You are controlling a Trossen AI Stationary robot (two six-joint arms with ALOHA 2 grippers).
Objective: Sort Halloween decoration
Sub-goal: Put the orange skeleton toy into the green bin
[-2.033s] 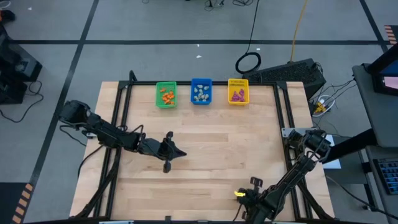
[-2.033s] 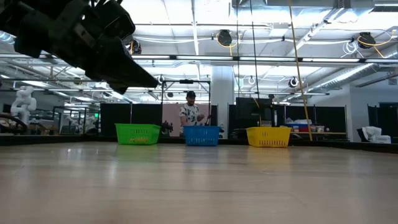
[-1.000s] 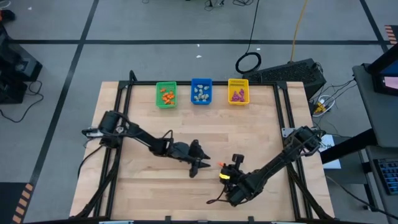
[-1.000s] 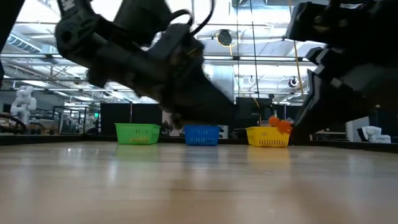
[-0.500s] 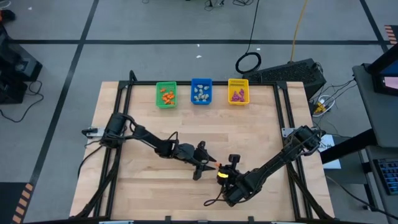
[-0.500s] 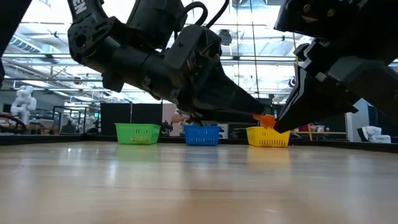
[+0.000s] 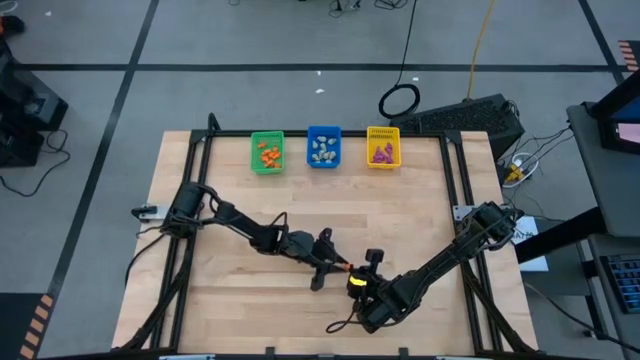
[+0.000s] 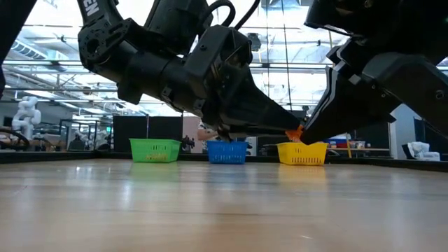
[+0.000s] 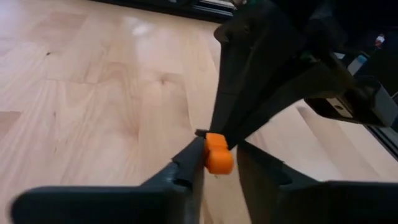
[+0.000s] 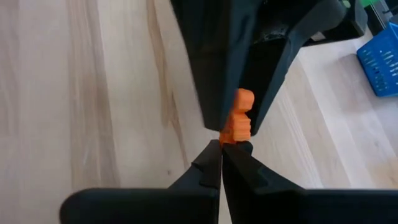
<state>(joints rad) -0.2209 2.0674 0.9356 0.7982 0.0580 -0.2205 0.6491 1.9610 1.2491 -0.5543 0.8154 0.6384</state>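
One orange trinket (image 7: 345, 268) of the Halloween decoration hangs above the middle of the wooden table (image 7: 420, 220), between my two grippers. My left gripper (image 7: 336, 264) reaches in from the table's left, a finger on each side of the trinket (image 9: 218, 153). My right gripper (image 7: 351, 276) comes from the near right, shut on the same trinket (image 10: 239, 118). In the low view the trinket (image 8: 294, 132) shows only as a speck between the two tips. My left gripper has the trinket's far end (image 9: 210, 158) between its two fingers, which lie against the trinket's sides. They come nearly level from the table's left. The trinket is clear of the table. My right gripper pinches the trinket's near end (image 10: 229, 137) at the very tips of its two fingers. It slants down from the table's near right. The trinket sticks out past the tips toward my left gripper, clear of the table.
Three small bins stand in a row at the far edge: green (image 7: 266, 152) with orange pieces, blue (image 7: 323, 147) with pale ones, yellow (image 7: 383, 146) with purple ones. A dark metal frame (image 7: 195, 170) runs along the table's sides. A person (image 8: 210, 133) shows in the room behind.
My left gripper has gone toward the table's right and my right gripper, carrying the orange trinket, toward the left. Their tips have met at the trinket above the table's middle. The trinket has risen clear of the table.
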